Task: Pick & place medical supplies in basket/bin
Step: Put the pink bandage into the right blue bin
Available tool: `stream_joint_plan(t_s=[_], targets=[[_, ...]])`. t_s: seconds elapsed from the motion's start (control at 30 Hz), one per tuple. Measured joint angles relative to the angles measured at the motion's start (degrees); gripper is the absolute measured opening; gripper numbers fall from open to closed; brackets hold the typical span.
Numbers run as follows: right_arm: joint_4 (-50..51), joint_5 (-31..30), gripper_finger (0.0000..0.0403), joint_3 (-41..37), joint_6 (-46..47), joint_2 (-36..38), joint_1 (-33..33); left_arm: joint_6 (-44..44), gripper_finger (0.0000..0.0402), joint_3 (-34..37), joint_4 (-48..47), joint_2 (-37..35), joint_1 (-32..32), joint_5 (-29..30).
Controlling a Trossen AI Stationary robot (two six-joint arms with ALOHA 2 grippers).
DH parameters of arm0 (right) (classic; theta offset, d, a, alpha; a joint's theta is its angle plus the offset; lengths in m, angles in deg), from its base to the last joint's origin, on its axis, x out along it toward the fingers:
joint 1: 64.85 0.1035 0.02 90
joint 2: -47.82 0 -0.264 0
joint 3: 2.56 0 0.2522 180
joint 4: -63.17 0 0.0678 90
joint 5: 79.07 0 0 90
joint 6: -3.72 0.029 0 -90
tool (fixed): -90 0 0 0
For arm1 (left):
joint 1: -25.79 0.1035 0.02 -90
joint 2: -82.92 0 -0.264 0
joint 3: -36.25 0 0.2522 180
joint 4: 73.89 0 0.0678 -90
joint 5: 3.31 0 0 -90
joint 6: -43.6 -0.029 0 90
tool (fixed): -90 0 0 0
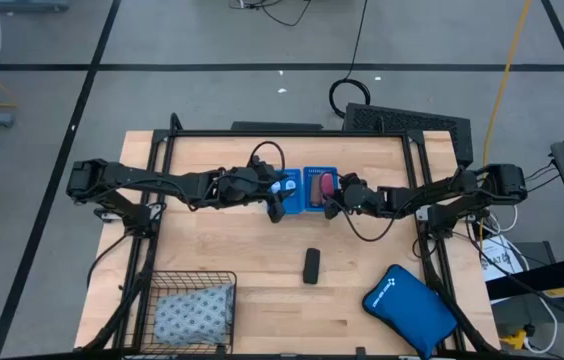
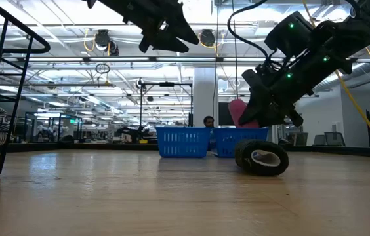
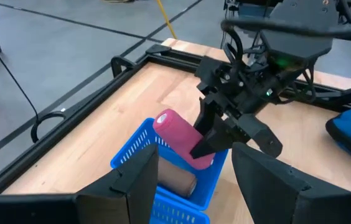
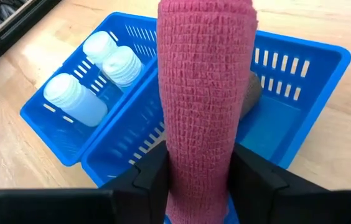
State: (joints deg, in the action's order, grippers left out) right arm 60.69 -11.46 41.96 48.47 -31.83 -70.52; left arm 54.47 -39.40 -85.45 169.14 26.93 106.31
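Two small blue baskets stand side by side mid-table. One basket holds three white vials (image 4: pixel 101 68), the other a brown roll (image 3: pixel 175 180). My right gripper (image 4: pixel 201 168) is over the basket with the brown roll, shut on a pink roll (image 3: pixel 175 140). My left gripper (image 3: pixel 194 168) hovers open above the basket of white vials with nothing between its fingers. A black roll (image 1: pixel 311 265) lies on its side nearer the front. A grey-blue dotted pack (image 1: pixel 192 312) lies in the black wire basket (image 1: pixel 152 285) at the front left. My right gripper pinches the pink roll by its end nearest the wrist (image 4: pixel 197 177), one finger on each side of it. The fingers come slanting down from the table's right, and the roll sticks out ahead along them. It is tilted over the basket with the brown roll, above the basket's rim (image 2: pixel 244 131).
A large bright-blue zip pouch (image 1: pixel 409 308) lies at the front right. A black frame (image 1: pixel 292 133) borders the table's far edge and sides. Bare wood lies between the baskets and the black roll.
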Motion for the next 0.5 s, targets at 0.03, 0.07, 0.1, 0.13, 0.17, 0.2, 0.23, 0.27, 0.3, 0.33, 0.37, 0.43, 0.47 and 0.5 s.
stream_joint_plan(t_s=[0.03,0.07,0.1,0.13,0.17,0.2,0.23,0.27,0.3,0.33,0.37,0.43,0.47,0.5], targets=[[0.0,0.0,0.0131,0.0,-0.4,0.0,0.0,0.0,0.0214,0.0,0.0,0.0,0.0,0.0],[0.0,0.0,0.0134,0.0,-0.7,0.0,0.0,0.2,0.0214,0.0,0.0,0.0,0.0,0.0],[0.2,0.0,0.0136,0.0,-0.7,0.0,0.0,0.2,0.0214,0.0,-0.3,0.0,0.0,0.0],[0.3,0.0,0.0139,0.0,-0.8,0.0,0.0,0.2,0.0214,0.0,-0.4,0.0,0.0,0.0],[0.4,-0.1,0.0141,0.0,-1.1,0.0,0.0,0.3,0.0214,0.0,-0.4,0.0,0.0,0.0],[0.5,-0.1,0.0144,0.0,-1.8,0.0,0.0,0.4,0.0214,0.0,-0.4,0.0,0.0,0.0],[0.5,-0.1,0.0147,0.0,-2.4,0.0,0.0,0.4,0.0214,0.0,-0.5,0.0,0.0,0.0],[0.6,-0.1,0.0150,0.0,-2.7,0.0,0.0,0.4,0.0214,0.0,-0.6,0.0,0.0,0.0],[0.8,-0.1,0.0153,0.0,-2.9,0.0,0.0,0.6,0.0214,0.0,-0.7,0.0,0.0,0.0],[0.8,-0.1,0.0157,0.0,-3.0,0.0,0.0,0.8,0.0214,0.0,-0.7,0.0,0.0,0.0],[0.8,-0.1,0.0161,0.0,-3.0,0.0,0.0,0.9,0.0214,0.0,-0.8,0.0,0.0,0.0],[0.7,-0.1,0.0170,0.0,-3.5,0.0,0.0,1.1,0.0214,0.0,-0.8,0.0,0.0,0.0],[0.7,-0.1,0.0175,0.0,-3.6,0.0,0.0,1.1,0.0214,0.0,-0.8,0.0,0.0,0.0],[0.6,-0.1,0.0181,0.0,-3.6,0.0,0.0,1.1,0.0214,0.0,-0.8,0.0,0.0,0.0]])
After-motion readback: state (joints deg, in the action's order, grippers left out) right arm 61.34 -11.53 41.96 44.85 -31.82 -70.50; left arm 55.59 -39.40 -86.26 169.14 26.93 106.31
